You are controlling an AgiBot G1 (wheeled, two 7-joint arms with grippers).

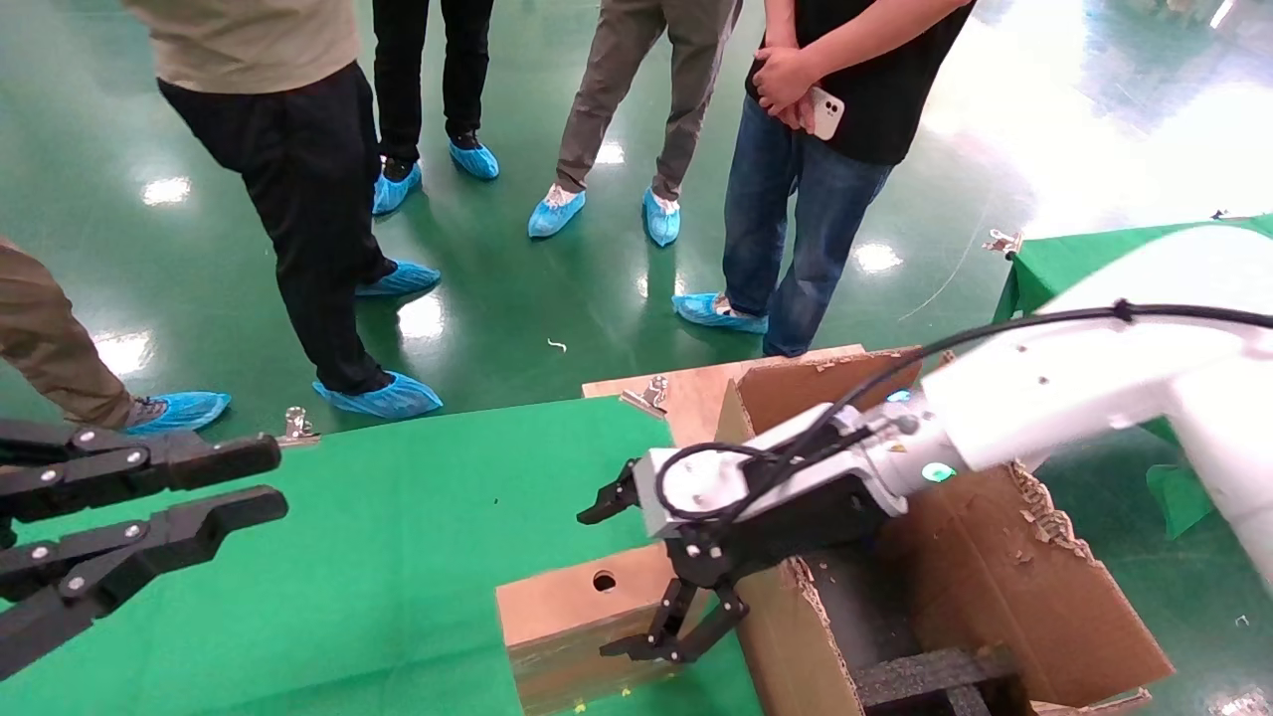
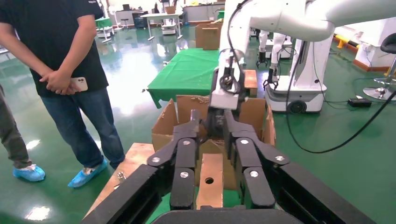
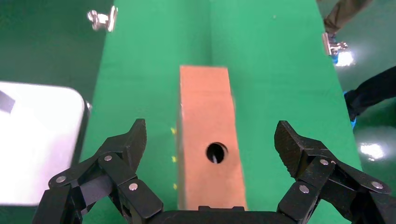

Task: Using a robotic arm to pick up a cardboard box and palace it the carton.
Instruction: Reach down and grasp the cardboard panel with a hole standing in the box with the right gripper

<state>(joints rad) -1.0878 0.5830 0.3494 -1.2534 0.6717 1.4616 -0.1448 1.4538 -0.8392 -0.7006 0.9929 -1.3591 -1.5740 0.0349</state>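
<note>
**Lining up on the box**

The right gripper [image 3: 210,154] hung spread wide over the cardboard box [image 1: 572,607], which lay on the green surface [image 1: 398,557] just left of the carton [image 1: 955,587]. A clean descent should keep the box centred between the fingers before closing. The left gripper [image 1: 149,507] sat parked, mostly closed, far left.

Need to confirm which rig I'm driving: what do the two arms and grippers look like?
The right arm is glossy white with a black cable and a small green light; its right gripper has black linkage fingers with silver rivets. The left gripper is all-black, same riveted linkage.
</note>
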